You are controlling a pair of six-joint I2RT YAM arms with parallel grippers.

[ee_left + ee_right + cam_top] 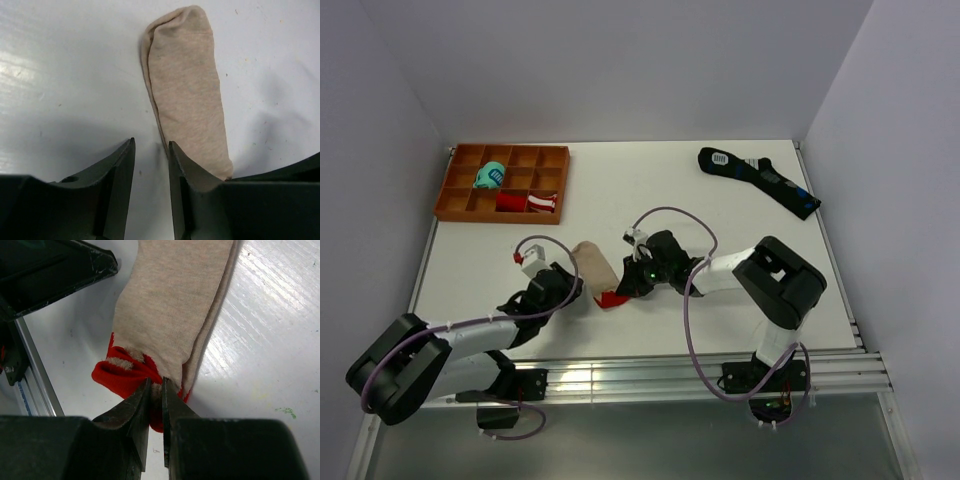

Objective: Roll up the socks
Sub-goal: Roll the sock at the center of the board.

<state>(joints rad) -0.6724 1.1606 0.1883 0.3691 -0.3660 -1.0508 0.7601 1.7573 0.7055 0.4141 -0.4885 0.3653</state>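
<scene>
tan fabric socks [170, 305] flat on white table [720, 210], red end pinched in right gripper [156, 386], left gripper [151, 147] released, empty, beside tan part

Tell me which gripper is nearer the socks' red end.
Right. The right gripper pinches the red end of the socks; the left gripper sits open beside their beige part.

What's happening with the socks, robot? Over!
Left gripper open by the socks. Right gripper shut on their red end. Socks flat, not rolled. Black sock well clear.
</scene>
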